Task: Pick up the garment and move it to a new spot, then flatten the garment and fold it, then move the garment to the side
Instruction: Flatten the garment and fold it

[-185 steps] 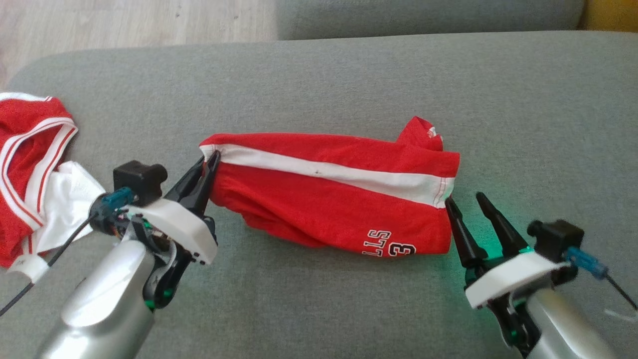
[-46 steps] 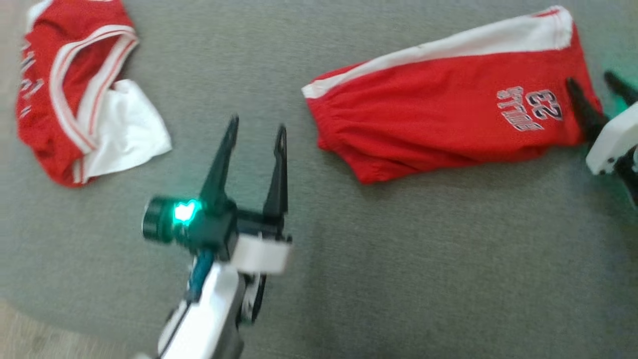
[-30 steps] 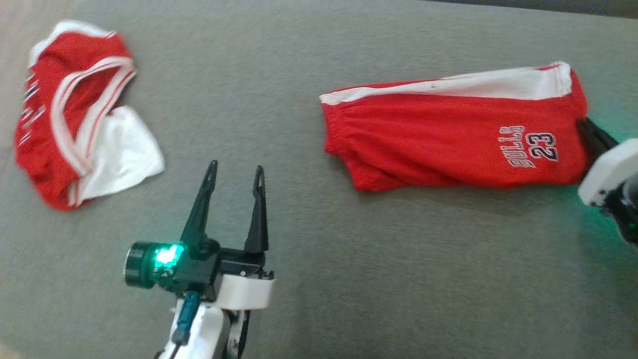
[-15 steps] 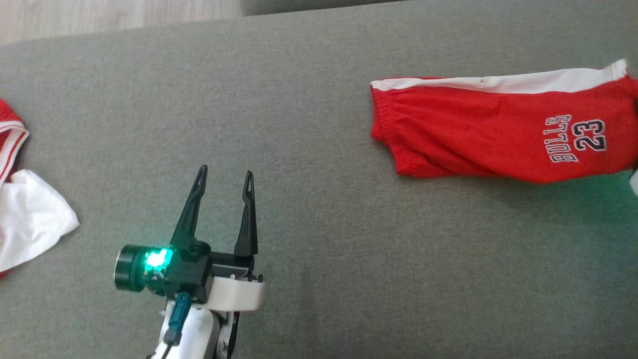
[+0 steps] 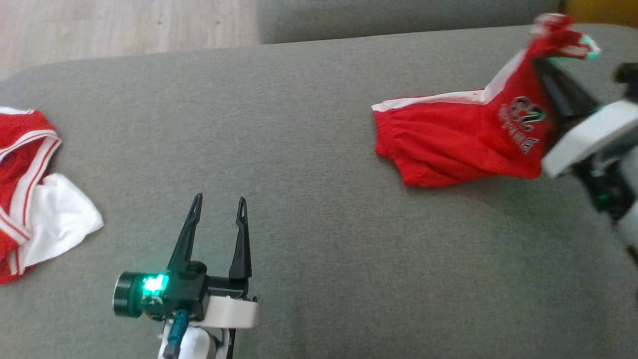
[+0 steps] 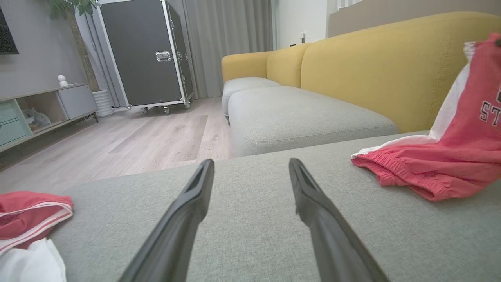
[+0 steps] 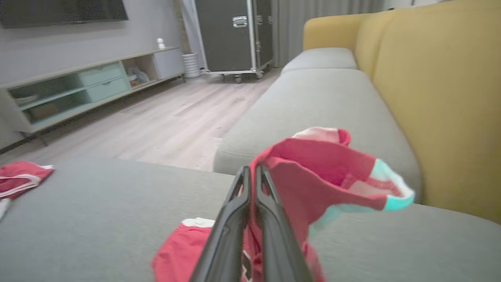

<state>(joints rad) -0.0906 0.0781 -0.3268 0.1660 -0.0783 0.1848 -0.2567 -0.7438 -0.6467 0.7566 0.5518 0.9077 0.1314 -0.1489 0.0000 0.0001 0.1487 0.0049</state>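
One end of the shorts [image 5: 448, 144] hangs raised, pinched in the right end effector [image 7: 252, 172].

The shorts [image 5: 448, 149] are red with a white side stripe and dark, white-edged lettering. The cushion [image 5: 309, 149] is grey. A second garment [image 5: 20, 144] is red with white striped trim. Yellow sofa back [image 6: 372, 70]; pale wood floor [image 5: 124, 25]. The left gripper [image 5: 220, 199] is black, glowing green.

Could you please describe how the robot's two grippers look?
The left gripper has two long, dark, tapering fingers with slotted tips, a black body with a glowing green light, a white collar and a teal cable plug. The right gripper shows matching dark fingers and white collar.
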